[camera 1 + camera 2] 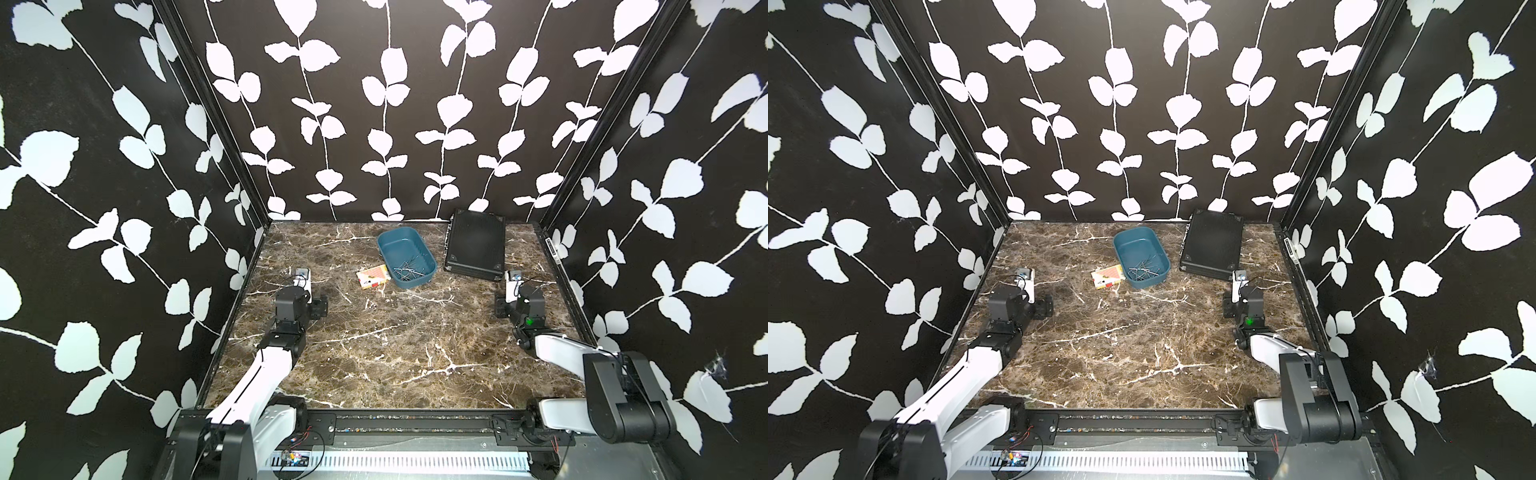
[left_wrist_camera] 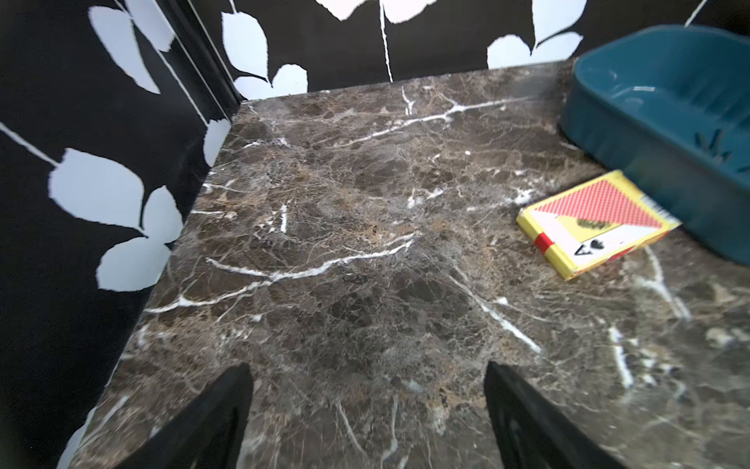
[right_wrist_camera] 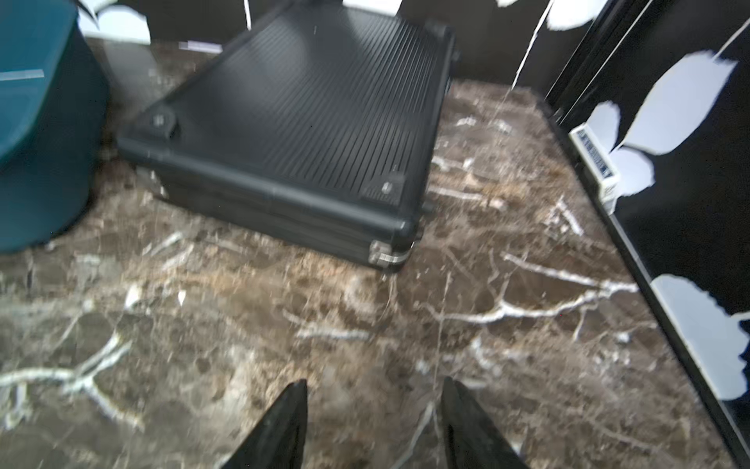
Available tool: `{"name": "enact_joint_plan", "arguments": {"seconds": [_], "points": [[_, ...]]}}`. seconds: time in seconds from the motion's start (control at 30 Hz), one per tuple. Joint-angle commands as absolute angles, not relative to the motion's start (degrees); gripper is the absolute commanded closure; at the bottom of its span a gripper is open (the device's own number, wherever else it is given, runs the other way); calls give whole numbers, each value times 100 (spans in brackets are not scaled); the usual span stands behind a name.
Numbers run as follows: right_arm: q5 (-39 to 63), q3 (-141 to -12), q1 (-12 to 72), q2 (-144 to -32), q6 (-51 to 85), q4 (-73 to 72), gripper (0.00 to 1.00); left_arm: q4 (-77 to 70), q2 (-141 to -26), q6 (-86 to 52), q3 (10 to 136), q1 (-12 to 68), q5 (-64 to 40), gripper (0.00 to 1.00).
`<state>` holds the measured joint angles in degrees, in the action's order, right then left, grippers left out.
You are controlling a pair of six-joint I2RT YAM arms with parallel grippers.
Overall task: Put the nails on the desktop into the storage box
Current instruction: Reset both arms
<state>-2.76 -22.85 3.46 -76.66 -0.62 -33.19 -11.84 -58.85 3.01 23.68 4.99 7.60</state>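
The teal-blue storage box (image 1: 390, 245) (image 1: 1127, 243) stands at the back middle of the marble desktop (image 1: 395, 353) (image 1: 1121, 353). A heap of thin silvery nails (image 1: 409, 272) (image 1: 1144, 272) lies in its near end, and their dark tips show over its wall (image 2: 714, 146). All nails that I can make out are in the box. My left gripper (image 2: 367, 367) is open over bare desktop, left of the box. My right gripper (image 3: 373, 381) is open too, low over the desktop right of the box (image 3: 36, 122), with nothing between its fingers.
A small red-and-white card box (image 1: 373, 277) (image 1: 1108, 277) (image 2: 596, 223) lies against the storage box's near left corner. A black ribbed flat case (image 1: 476, 245) (image 1: 1212, 243) (image 3: 308, 122) lies at the back right. Black leaf-patterned walls close in three sides.
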Motion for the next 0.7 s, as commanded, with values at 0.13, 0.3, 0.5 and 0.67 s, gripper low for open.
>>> {"name": "enact_joint_plan", "arguments": {"seconds": [0.13,0.3,0.5,0.67], "points": [[-145,-2114,148,-7670,-53,-4118,45,-2958,-6463,390,1920,-202,292,7],[13,-2125,149,-7643,-91,-4072,45,-3747,-7145,326,1875,-413,56,8],[96,-2102,151,-7469,-90,-3794,45,-4333,-7830,50,2187,-387,-510,13],[179,-2081,128,-7356,-202,-3562,45,-5638,-8367,302,1764,-207,-335,12]]}}
